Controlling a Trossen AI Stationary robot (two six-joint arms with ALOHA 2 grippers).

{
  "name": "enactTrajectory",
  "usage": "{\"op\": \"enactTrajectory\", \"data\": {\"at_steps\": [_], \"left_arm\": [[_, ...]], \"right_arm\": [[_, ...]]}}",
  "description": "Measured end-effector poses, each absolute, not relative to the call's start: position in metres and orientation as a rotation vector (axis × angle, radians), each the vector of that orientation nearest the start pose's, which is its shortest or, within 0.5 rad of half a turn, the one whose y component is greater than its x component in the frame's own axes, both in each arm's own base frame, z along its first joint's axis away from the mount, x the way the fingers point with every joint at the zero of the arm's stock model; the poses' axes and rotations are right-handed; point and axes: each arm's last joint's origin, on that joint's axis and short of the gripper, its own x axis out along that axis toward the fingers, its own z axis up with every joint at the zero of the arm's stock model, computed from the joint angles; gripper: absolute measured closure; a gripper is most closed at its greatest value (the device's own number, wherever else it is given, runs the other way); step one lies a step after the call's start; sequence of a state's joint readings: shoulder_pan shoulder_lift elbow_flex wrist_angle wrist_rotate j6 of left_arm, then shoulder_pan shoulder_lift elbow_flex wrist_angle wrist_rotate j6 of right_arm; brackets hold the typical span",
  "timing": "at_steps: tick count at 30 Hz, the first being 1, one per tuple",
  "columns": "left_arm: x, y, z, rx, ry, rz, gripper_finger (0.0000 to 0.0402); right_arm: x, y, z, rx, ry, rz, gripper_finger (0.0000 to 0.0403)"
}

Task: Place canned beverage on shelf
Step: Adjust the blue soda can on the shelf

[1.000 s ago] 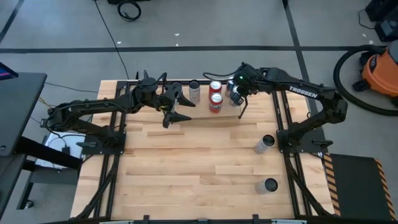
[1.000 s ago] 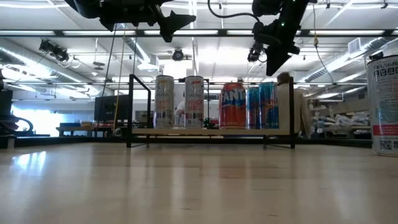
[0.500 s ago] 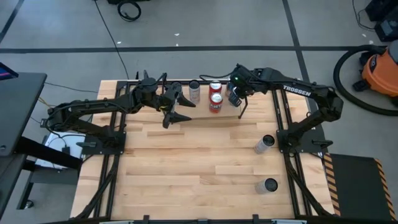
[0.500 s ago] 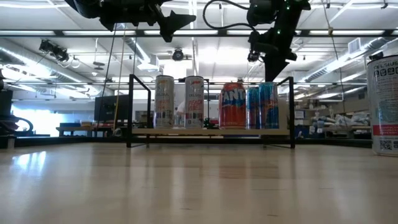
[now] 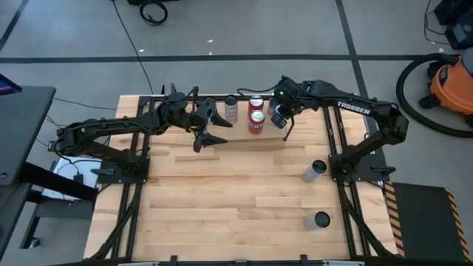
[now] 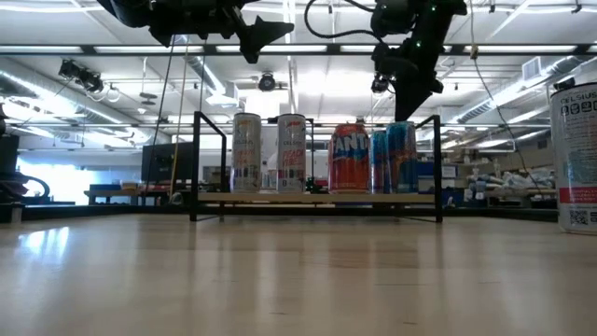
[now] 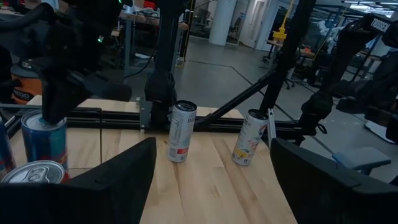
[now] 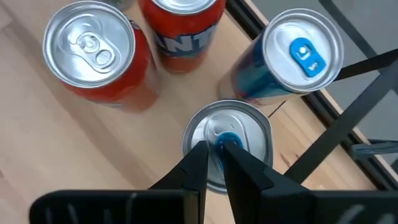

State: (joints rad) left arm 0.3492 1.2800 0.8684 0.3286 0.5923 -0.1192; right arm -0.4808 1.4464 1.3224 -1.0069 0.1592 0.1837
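The shelf [image 6: 317, 198] stands at the far edge of the wooden bench [image 5: 236, 192], a low rack of thin black rods around a light board; on it stand two slim silver cans [image 6: 247, 153] side by side, two red cans [image 8: 99, 56] one behind the other, and two blue cans [image 8: 298, 53] at the end nearer the right arm; the right claw [image 8: 213, 155] hangs directly above the top of the nearer blue can [image 8: 229, 134], its two fingers drawn almost together around the blue tab, though whether they actually pinch it I cannot tell; the can stands upright on the board, just beside the other blue one and near the red pair; the left claw [image 5: 209, 127] hovers above the bench just in front of the shelf's other end, fingers apart and holding nothing; two more cans [image 5: 314, 171] wait on the bench well apart from the shelf, near the right arm's base, both standing upright [image 5: 321, 219].
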Motion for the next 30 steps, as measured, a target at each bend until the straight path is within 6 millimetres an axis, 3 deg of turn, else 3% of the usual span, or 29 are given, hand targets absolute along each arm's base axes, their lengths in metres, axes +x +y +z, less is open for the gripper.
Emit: {"op": "enactTrajectory", "data": {"at_steps": [30], "left_arm": [[0.273, 0.082, 0.306, -0.155, 0.088, -0.238, 0.0086]], "right_arm": [[0.231, -0.138, 0.314, 0.286, 1.093, -0.805, 0.0345]]}}
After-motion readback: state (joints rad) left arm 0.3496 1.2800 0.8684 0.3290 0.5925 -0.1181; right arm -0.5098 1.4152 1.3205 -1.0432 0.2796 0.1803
